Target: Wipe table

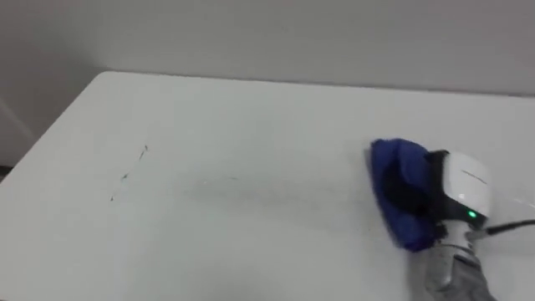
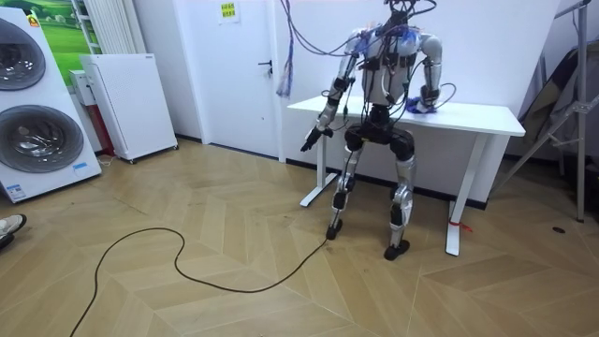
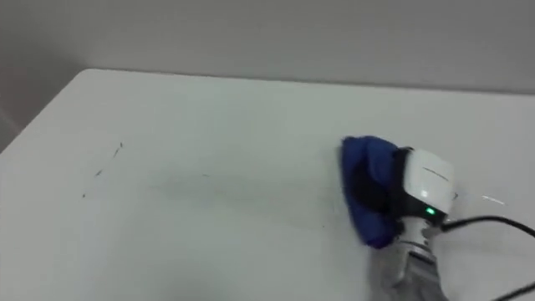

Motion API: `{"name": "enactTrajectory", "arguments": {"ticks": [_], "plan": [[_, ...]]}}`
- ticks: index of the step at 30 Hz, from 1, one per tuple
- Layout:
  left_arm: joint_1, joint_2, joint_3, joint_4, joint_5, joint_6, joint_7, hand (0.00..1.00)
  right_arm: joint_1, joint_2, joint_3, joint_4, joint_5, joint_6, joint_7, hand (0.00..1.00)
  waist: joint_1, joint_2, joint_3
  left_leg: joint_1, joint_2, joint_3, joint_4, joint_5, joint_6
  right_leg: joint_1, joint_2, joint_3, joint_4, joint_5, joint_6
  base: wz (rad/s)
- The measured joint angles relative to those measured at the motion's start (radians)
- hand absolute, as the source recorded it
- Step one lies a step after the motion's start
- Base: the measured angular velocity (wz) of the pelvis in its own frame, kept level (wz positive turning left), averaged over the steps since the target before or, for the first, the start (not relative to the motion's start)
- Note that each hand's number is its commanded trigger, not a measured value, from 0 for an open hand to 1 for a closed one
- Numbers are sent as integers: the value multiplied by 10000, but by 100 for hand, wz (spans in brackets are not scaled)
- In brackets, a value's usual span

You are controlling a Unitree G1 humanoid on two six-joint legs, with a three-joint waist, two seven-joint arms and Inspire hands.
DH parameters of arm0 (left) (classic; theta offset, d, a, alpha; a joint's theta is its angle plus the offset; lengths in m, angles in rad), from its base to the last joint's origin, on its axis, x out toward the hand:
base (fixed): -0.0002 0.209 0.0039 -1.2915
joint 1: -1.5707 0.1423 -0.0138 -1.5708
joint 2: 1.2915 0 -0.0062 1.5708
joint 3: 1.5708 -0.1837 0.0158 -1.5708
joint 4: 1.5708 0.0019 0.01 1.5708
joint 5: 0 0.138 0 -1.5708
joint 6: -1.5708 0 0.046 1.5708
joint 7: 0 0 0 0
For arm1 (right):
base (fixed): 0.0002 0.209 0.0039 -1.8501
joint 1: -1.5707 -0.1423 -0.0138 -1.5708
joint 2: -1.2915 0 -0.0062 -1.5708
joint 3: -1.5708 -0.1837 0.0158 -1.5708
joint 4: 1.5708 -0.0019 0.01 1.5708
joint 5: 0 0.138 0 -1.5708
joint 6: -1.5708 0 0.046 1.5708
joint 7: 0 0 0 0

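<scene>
Right hand (image 1: 462, 189) is down on the blue cloth (image 1: 394, 170) at the right side of the white table (image 1: 251, 117), its dark fingers sunk into the folds, gripping it. Faint dark marks (image 1: 129, 174) sit well apart on the left of the tabletop. Left hand (image 2: 310, 140) hangs off the table's left edge, open.

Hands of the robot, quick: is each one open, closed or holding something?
Right hand: on the crumpled blue cloth on the white table; holding it.
Left hand: hangs beside the table; open.
</scene>
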Motion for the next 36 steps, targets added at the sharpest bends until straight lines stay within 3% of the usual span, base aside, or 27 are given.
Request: {"name": "enactTrajectory", "arguments": {"ticks": [3, 4, 5, 6, 7, 8, 10, 12, 14, 16, 19, 21, 23, 24, 25, 26, 27, 29, 30, 32, 36], "plan": [[81, 12, -10, -531, -514, 402, 12, 0, 258, 41, 265, 531, 35, -464, -544, 100, -336, -225, -42, -49, -225, -371, -325, 54, 90, 262, 4, -12, -398, 277, -36, 21], [98, 44, -11, -626, -558, 370, 75, 0, 363, 17, 244, 912, 208, -808, -850, 100, -661, -304, -65, 60, -296, -529, -384, 125, 190, 463, 12, -17, -629, 325, -4, 31], [152, 75, 43, -625, -518, 294, 151, 0, 703, -3, 91, 1112, 314, -1170, -1112, 100, -912, -472, -140, 181, -359, -571, -441, 153, 230, 664, -3, -11, -881, 357, 51, 29], [165, 96, 148, -628, -421, 223, 175, 0, 947, -9, -105, 1184, 355, -1401, -1258, 100, -1034, -562, -173, 224, -389, -550, -440, 150, 240, 790, -22, -12, -983, 375, 78, 34], [198, 207, 245, -665, -133, 129, 265, 0, 1579, -63, -478, 1204, 654, -1714, -1649, 100, -1274, -675, -286, 280, -447, -435, -439, 165, 287, 1062, -42, -14, -1215, 386, 129, 45], [174, 341, 342, -783, 121, 42, 335, 0, 2167, -68, -961, 1205, 853, -1879, -2038, 100, -1501, -914, -303, 344, -504, -382, -442, 157, 330, 1337, -43, -14, -1466, 401, 178, 45], [185, 443, 664, -836, 280, -75, 405, 0, 2861, -78, -1665, 1244, 947, -1969, -2538, 100, -1634, -1093, -295, 471, -542, -245, -462, 97, 408, 1518, -40, -23, -1611, 430, 214, 4], [184, 443, 957, -832, 278, -184, 486, 0, 3551, -258, -2392, 1245, 1217, -2118, -3026, 100, -1748, -1093, -310, 491, -588, -187, -462, -9, 477, 1576, -1, -49, -1691, 448, 205, -8], [212, 499, 1031, -828, 276, -253, 792, 0, 4268, -775, -2911, 1289, 1901, -2259, -3278, 100, -1733, -1027, -347, 532, -658, -168, -459, -102, 574, 1607, 1, -163, -1579, 459, 200, -6], [310, 527, 1013, -834, 258, -257, 956, 0, 4409, -1068, -2957, 1470, 2164, -2257, -3242, 100, -1671, -1005, -344, 650, -656, -169, -476, -161, 589, 1653, 2, -413, -1516, 484, 166, -10], [310, 441, 651, -855, 21, -247, 948, 0, 4130, -1016, -2936, 1395, 2110, -2012, -2978, 100, -1635, -942, -338, 808, -645, -183, -559, -197, 592, 1783, 17, -759, -1554, 550, 110, -10], [306, 406, 220, -794, -101, -235, 958, 0, 3871, -917, -2767, 1112, 2099, -1533, -2785, 100, -1568, -870, -324, 928, -643, -226, -621, -205, 588, 1792, 71, -783, -1544, 618, 49, -29], [118, 267, -164, -755, -270, -167, 956, 0, 3309, -587, -2260, 519, 2063, -550, -2290, 100, -1365, -766, -257, 989, -624, -443, -646, -248, 559, 1694, 233, -787, -1552, 789, -111, -42], [-18, 253, -277, -655, -270, -182, 953, 0, 3139, -470, -2038, 380, 2057, -304, -2101, 100, -1261, -756, -241, 991, -619, -504, -644, -250, 562, 1654, 281, -785, -1550, 824, -153, -50], [-201, 197, -419, -455, -292, -175, 947, 0, 2708, -371, -1476, -16, 1815, 143, -1548, 100, -938, -720, -225, 981, -583, -565, -646, -255, 563, 1469, 406, -782, -1513, 920, -289, -59], [-372, 168, -514, -425, -352, -161, 938, 0, 2064, -294, -643, -380, 1464, 404, -887, 100, -691, -684, -122, 926, -575, -883, -639, -273, 580, 1351, 561, -787, -1518, 1024, -423, -53], [-451, 166, -541, -427, -353, -160, 928, 0, 1725, -252, -226, -488, 1164, 434, -561, 100, -633, -692, -86, 857, -573, -1075, -632, -275, 582, 1293, 626, -784, -1523, 1045, -456, -19], [-577, 117, -915, -395, -343, -91, 871, 0, 513, 267, 931, -846, -180, 303, 428, 100, -324, -625, -23, 565, -559, -1752, -603, -223, 508, 1096, 831, -801, -1540, 985, -582, 16], [-564, 85, -1009, -404, -316, -56, 841, 0, 304, 373, 1090, -906, -441, 243, 562, 100, -199, -588, -6, 539, -564, -1870, -604, -214, 503, 1066, 856, -817, -1540, 961, -618, 21], [-180, -22, -1095, -625, -222, 114, 704, 0, -195, 507, 1528, -1035, -1135, 87, 924, 100, 210, -523, -49, 398, -627, -2246, -643, -137, 557, 1034, 874, -830, -1544, 801, -610, 31], [783, 52, -745, -737, -299, 583, 401, 0, 329, 385, 1395, -618, -1282, 20, 947, 100, 258, -613, -106, 443, -749, -2217, -627, -97, 608, 1295, 705, -1044, -1546, 600, -477, 41]]}}
